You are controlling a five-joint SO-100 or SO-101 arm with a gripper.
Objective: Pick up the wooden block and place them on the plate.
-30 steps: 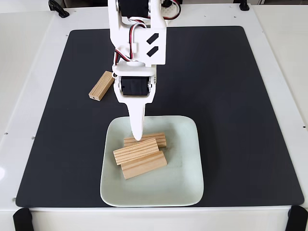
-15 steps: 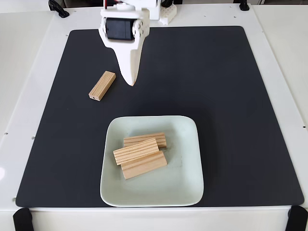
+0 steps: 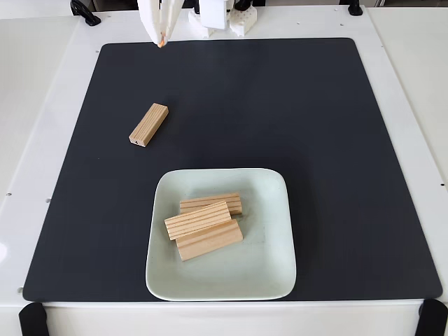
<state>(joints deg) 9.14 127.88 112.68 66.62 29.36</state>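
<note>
**Three blocks on the plate, one out on the mat**

In the fixed view the pincer (image 3: 162,42) hangs at the top edge of the picture, over the far border of the black mat (image 3: 315,140), left of the arm's white base (image 3: 217,17). Its white fingers point downward and converge to a tip with a small orange mark; they appear drawn together with nothing between them, though most of the pincer is cut off by the frame.

The pale mint square plate (image 3: 269,266) sits on the near part of the mat, a little left of centre, with its front rim close to the mat's near edge. Three wooden blocks lie on it in a loose cluster toward its left half. The back block (image 3: 224,201) lies flat and nearly level across the plate. The middle block (image 3: 198,220) rests partly over the other two, tilted slightly, grooved face up. The front block (image 3: 210,240) lies just below it, angled the same way.

A fourth wooden block (image 3: 148,124) lies alone on the mat, up and to the left of the plate and well apart from it, turned diagonally. It is below the pincer in the picture and clear of it.

The mat covers most of the white bench (image 3: 35,105).
</note>
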